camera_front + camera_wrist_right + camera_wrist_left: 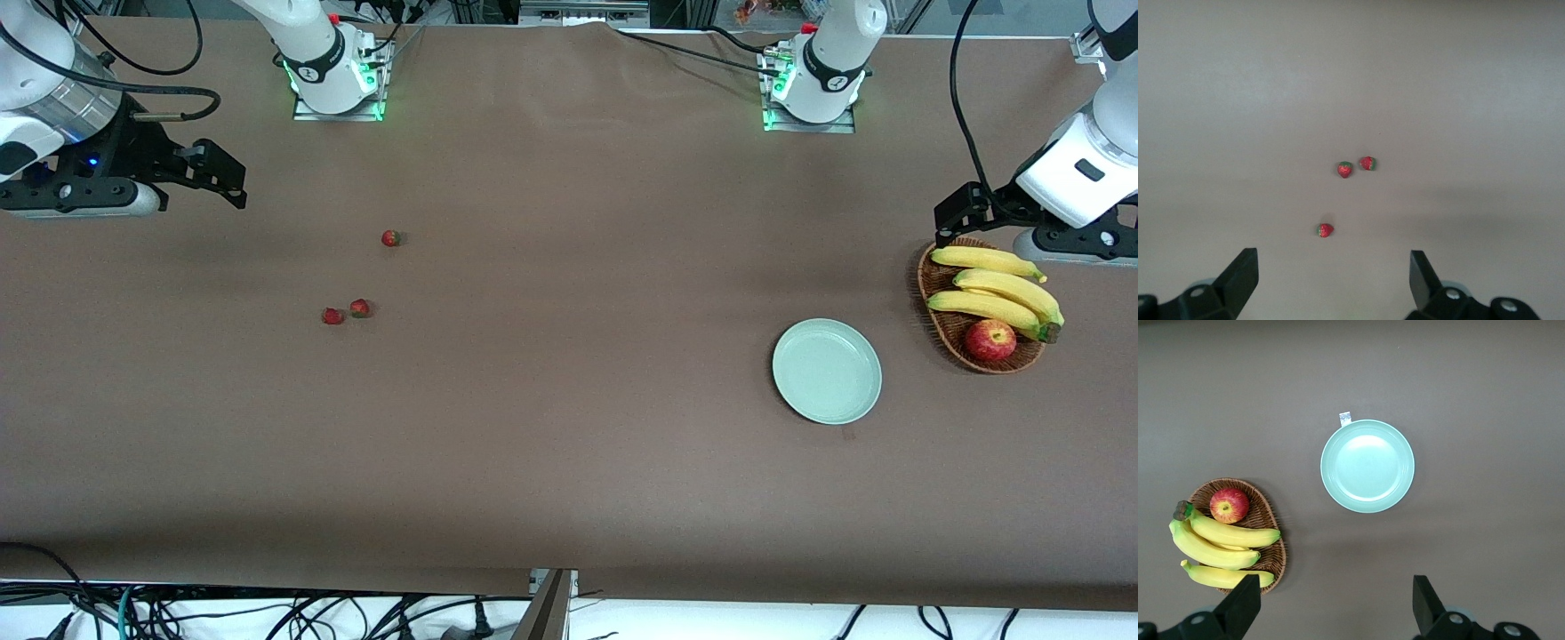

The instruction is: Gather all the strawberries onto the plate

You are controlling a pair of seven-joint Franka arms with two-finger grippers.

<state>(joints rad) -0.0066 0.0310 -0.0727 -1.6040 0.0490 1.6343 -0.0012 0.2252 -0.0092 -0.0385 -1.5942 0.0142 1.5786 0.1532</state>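
Plainly, the three strawberries lie loose on the tabletop point(569, 498) in the left-centre of the front view, toward the right arm's end: one berry point(390, 237) alone, farther from the front camera; a touching-close pair, berry point(359, 308) and berry point(332, 316), nearer to it; none is in the plate point(827, 371), which sits empty low in the right part of that frame, well apart from them. Beside the plate, at the right edge, a basket point(942, 333) holds bananas point(1000, 289) and an apple point(990, 340). The right gripper point(213, 178) hangs at the upper left of the frame with its fingers spread apart and nothing between them; in its wrist view the berries lie straight ahead of the fingers. The left gripper point(956, 218) waits over the basket's edge at the upper right, fingers likewise apart and empty. My judgement: the right arm is much the nearer to the fruit, the left to the plate, so the picking falls to the right.
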